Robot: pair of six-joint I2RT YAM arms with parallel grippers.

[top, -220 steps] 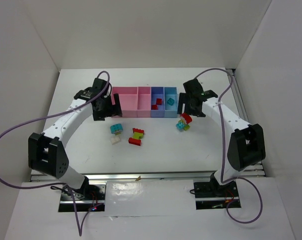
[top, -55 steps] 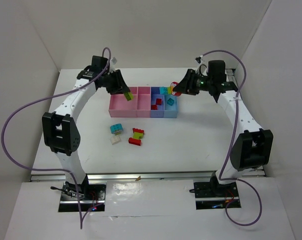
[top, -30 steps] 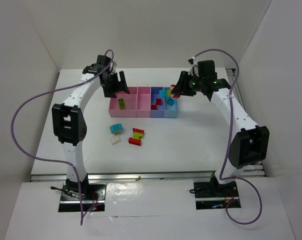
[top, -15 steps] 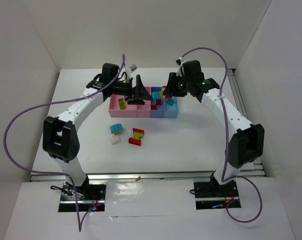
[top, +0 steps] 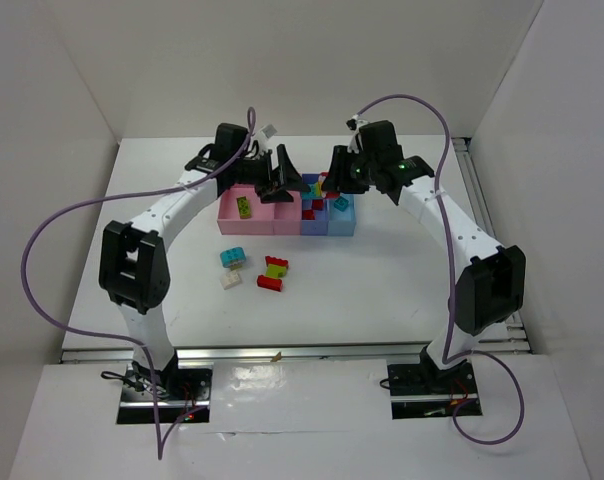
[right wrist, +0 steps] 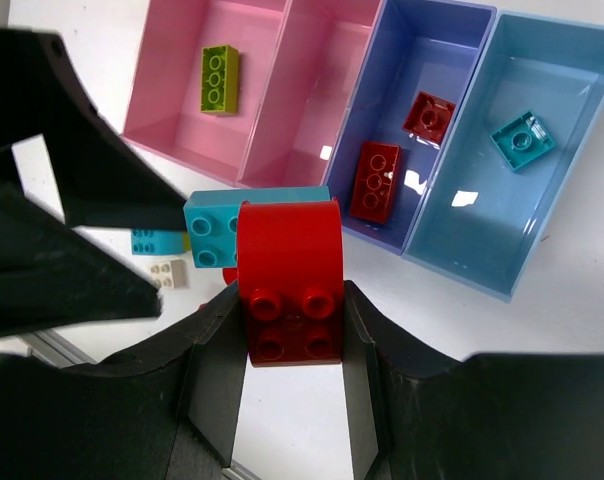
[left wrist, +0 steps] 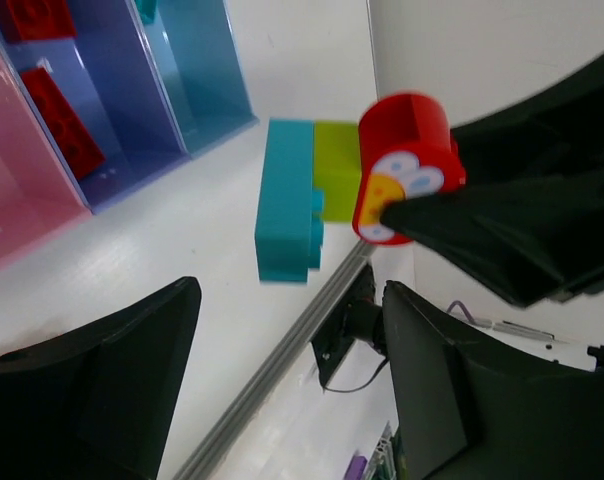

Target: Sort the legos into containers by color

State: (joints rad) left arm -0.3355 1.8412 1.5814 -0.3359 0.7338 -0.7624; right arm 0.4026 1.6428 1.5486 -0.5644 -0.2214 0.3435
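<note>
Loose legos (top: pixel 273 273) on the table (top: pixel 382 275) before the containers (top: pixel 262 226), others inside them.

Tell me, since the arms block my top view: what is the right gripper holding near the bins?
Observer: The right gripper is shut on a joined red, teal and green cluster.
Operator: Is the left gripper gripping it too?
Observer: No; the left gripper is open, the cluster ahead of its fingers, not between them.
Operator: What's in the dark blue bin?
Observer: Two red bricks.
</note>
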